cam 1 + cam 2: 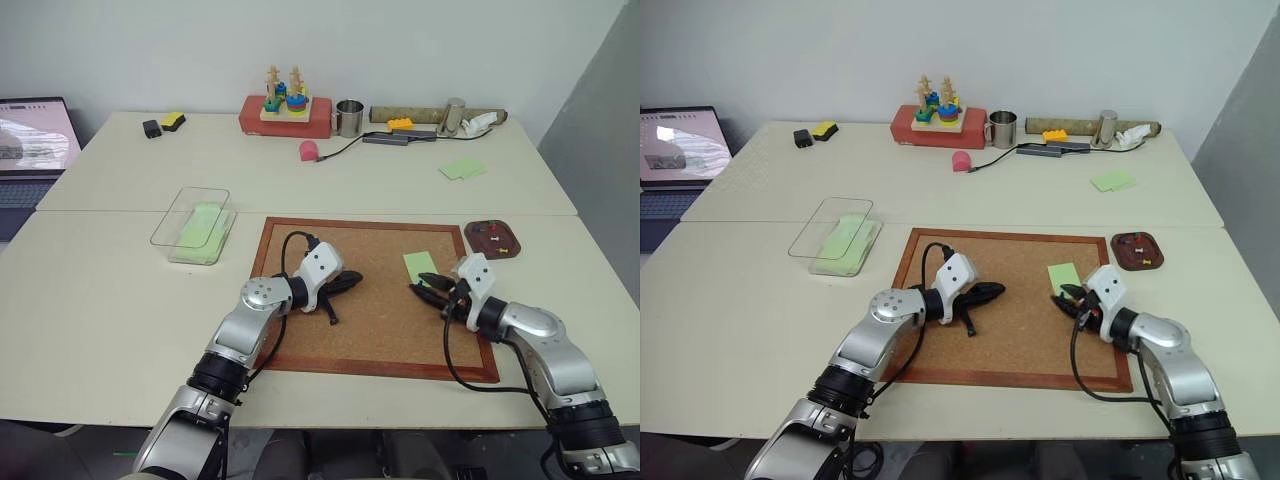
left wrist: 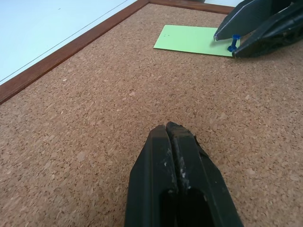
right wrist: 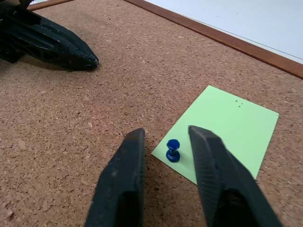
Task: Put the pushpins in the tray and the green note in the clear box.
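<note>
The right gripper stands narrowly open astride the blue pushpin stuck in the green note near the corkboard right edge (left gripper fully closed mid-board).

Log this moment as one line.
right gripper: open around blue pin on note | left gripper: shut, over corkboard | tray: holds pins

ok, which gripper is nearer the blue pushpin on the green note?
Right. The right gripper has a finger on each side of the blue pushpin, which stands in a corner of the green note. The left gripper, shut, sits further across the corkboard.
</note>
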`<state>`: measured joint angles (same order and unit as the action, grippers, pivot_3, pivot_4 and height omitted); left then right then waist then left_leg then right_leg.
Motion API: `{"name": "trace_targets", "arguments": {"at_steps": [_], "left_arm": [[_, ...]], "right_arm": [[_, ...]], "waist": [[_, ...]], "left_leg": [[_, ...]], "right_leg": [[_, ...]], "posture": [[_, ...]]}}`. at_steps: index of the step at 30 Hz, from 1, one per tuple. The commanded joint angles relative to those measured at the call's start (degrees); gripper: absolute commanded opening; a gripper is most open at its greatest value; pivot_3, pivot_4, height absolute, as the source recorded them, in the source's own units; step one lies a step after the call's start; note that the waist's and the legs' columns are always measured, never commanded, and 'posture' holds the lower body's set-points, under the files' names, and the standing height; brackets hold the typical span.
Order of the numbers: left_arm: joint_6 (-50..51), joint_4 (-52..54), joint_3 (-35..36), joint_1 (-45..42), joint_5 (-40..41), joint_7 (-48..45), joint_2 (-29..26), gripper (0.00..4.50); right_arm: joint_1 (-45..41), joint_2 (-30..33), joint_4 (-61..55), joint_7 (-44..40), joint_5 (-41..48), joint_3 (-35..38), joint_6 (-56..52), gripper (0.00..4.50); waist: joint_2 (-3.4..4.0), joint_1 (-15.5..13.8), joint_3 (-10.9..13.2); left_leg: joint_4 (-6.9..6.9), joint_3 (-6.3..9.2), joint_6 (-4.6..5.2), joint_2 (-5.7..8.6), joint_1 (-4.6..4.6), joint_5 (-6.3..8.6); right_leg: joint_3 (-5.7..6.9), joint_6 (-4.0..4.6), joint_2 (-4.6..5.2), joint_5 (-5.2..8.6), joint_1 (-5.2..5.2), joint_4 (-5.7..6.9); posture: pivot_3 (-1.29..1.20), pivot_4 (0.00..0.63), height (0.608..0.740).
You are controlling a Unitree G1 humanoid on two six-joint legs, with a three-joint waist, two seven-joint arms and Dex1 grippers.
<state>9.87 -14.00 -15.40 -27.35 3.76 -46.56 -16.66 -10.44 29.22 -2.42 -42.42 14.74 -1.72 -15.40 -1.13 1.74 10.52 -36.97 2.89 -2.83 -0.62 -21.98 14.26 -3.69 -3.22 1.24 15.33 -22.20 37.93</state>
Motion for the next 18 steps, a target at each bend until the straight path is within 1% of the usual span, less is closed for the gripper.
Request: {"name": "trace_targets", "arguments": {"at_steps": [1,3,9,18], "left_arm": [[1.0,-0.2,-1.3,1.3,-1.1,-0.2,-0.1,0.00],[1.0,0.0,-1.3,1.4,-1.1,-0.2,-0.1,0.00],[1.1,0.2,-1.3,1.6,-1.0,-0.2,-0.2,0.00],[1.2,-0.2,-1.5,1.7,-0.7,-0.1,0.6,0.00]], "right_arm": [[0.2,0.0,-1.8,-0.6,1.4,1.6,0.8,0.29],[0.3,0.0,-2.0,-0.6,1.5,1.7,0.7,0.03],[0.2,0.2,-3.6,-1.2,1.9,1.7,0.3,0.03],[-3.2,1.4,-10.7,-1.7,3.7,2.2,-1.9,0.03]], "waist": [[0.00,0.0,0.0],[0.00,0.0,0.0],[0.00,0.0,0.0],[0.00,0.0,0.0]], "left_leg": [[0.00,0.00,0.00,0.00,0.00,0.00],[0.00,0.00,0.00,0.00,0.00,0.00],[0.00,0.00,0.00,0.00,0.00,0.00],[-0.01,0.00,0.00,0.00,0.00,0.00]], "right_leg": [[0.00,-0.01,0.00,0.00,0.00,0.00],[0.00,-0.01,0.00,0.00,0.00,0.00],[0.00,0.00,0.00,0.00,0.00,0.00],[0.00,-0.03,0.00,0.02,0.00,0.02]], "posture": [[0.00,0.150,0.740],[0.00,0.150,0.740],[0.00,0.150,0.740],[0.00,0.150,0.740]]}}
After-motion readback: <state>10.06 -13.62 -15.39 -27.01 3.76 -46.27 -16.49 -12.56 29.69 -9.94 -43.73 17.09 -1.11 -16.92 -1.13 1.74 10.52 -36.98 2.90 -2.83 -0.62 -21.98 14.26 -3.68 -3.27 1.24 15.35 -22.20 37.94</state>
